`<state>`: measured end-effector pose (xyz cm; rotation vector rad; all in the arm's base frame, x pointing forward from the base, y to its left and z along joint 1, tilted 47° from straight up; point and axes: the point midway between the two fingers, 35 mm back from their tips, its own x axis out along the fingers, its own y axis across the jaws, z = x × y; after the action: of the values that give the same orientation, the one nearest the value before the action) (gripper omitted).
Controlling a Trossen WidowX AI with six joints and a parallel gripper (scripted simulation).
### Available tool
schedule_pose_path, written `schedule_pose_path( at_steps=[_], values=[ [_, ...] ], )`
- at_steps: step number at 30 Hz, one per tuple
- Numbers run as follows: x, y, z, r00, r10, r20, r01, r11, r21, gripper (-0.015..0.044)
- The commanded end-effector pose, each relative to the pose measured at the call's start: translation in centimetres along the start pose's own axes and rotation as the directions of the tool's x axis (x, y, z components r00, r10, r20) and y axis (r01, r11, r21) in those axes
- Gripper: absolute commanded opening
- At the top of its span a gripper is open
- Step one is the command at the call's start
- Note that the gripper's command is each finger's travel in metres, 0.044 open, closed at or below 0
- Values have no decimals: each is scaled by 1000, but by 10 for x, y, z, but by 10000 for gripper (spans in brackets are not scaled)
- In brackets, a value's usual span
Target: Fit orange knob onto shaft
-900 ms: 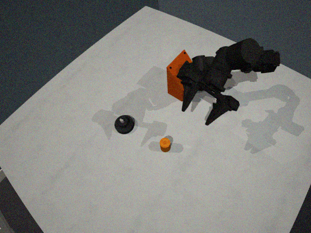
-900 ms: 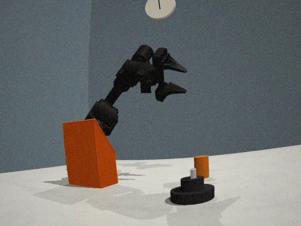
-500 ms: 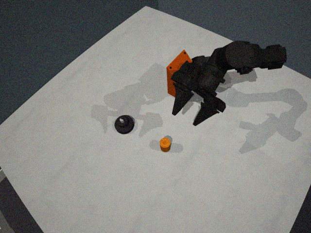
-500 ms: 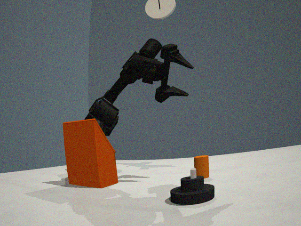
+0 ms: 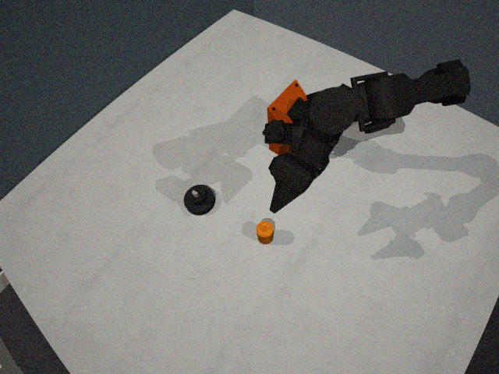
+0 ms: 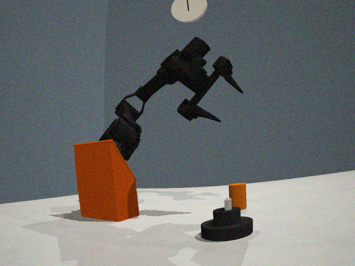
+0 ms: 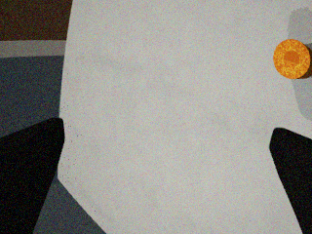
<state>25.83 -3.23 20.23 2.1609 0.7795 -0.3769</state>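
Note:
The orange knob point(image 5: 265, 232) point(image 6: 237, 197) point(image 7: 292, 58) stands upright on the table; its underside and hole are hidden. The black round pedestal point(image 5: 206, 207) point(image 6: 226, 231) stands apart from it, with the silver shaft point(image 5: 195, 193) point(image 6: 227, 204) upright and bare on top. The shaft's flat side cannot be made out. My gripper point(image 6: 231, 107) point(image 7: 173, 134) is wide open and empty, high above the table and tilted. In the wrist view the knob is at the upper right, above the right finger and outside the space between the fingertips. The pedestal is not in the wrist view.
An orange mount block point(image 5: 288, 98) point(image 6: 97, 180) stands at the arm's base on the pale table point(image 5: 181, 301) point(image 6: 309, 217) point(image 7: 171, 58). Table edges show in the wrist view at the left. Arm shadows fall around the pedestal. A round pale disc point(image 6: 183, 14) hangs on the wall behind.

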Motion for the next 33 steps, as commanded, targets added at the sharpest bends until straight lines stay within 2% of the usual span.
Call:
schedule_pose_path(
  at_steps=[1, 6, 12, 19, 25, 27, 33],
  values=[
    [39, -15, 12, 955, -296, -20, 226, 768, -600, 440],
    [53, -23, 16, 916, -400, -37, 233, 604, -762, 440],
    [67, -33, 20, 863, -503, -58, 159, 378, -912, 440],
    [84, -46, 24, 780, -620, -88, -17, 121, -993, 440],
    [96, -58, 27, 707, -698, -113, -228, -73, -971, 440],
    [97, -60, 27, 697, -708, -117, -273, -111, -956, 440],
    [98, -60, 27, 696, -708, -117, -274, -112, -955, 440]
  ],
)
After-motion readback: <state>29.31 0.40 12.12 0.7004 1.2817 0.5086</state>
